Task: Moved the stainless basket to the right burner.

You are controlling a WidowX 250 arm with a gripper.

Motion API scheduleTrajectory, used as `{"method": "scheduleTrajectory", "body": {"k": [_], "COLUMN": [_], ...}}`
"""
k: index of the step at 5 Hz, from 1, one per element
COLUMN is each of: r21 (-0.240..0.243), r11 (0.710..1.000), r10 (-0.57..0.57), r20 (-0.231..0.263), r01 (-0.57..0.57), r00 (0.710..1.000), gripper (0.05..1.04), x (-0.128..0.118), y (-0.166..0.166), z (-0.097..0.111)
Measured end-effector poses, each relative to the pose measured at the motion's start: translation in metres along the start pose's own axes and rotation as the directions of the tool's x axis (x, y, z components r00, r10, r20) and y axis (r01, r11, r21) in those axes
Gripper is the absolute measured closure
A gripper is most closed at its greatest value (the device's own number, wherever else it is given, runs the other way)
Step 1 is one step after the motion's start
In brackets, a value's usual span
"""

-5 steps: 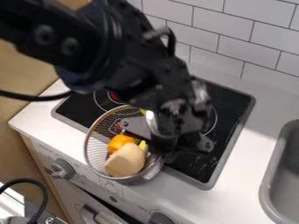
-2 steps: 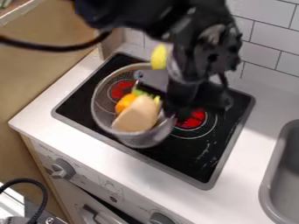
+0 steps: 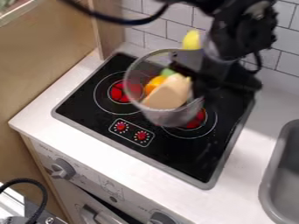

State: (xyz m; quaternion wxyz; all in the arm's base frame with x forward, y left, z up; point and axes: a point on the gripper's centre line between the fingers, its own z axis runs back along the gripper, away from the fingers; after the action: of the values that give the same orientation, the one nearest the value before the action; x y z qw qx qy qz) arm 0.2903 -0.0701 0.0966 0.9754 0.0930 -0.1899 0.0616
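Nearest me, the right burner (image 3: 196, 119) glows, partly hidden by the basket (image 3: 163, 114), which I hold above the stove. Its wire should be light and stiff, but the loose food (image 3: 168, 92) could roll and tip it. Farther back, my gripper (image 3: 196, 84) is clamped at the right-hand rim, the best hold, though thin and perhaps slippery.

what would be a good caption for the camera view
Round metal mesh basket of toy food, gripped by a black robot arm above the black two-burner stovetop
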Motion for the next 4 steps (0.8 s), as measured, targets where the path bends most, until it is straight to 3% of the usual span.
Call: {"method": "scheduleTrajectory", "body": {"k": [2,4], "r21": [0.031,0.033], "r11": [1.000,0.999], "r10": [-0.006,-0.011], "r20": [0.012,0.017], "r01": [0.006,0.011], "r00": [1.000,1.000], "gripper": [1.023,1.023], "x": [0.033,0.035], "y": [-0.014,-0.012], "z": [-0.030,-0.037]}}
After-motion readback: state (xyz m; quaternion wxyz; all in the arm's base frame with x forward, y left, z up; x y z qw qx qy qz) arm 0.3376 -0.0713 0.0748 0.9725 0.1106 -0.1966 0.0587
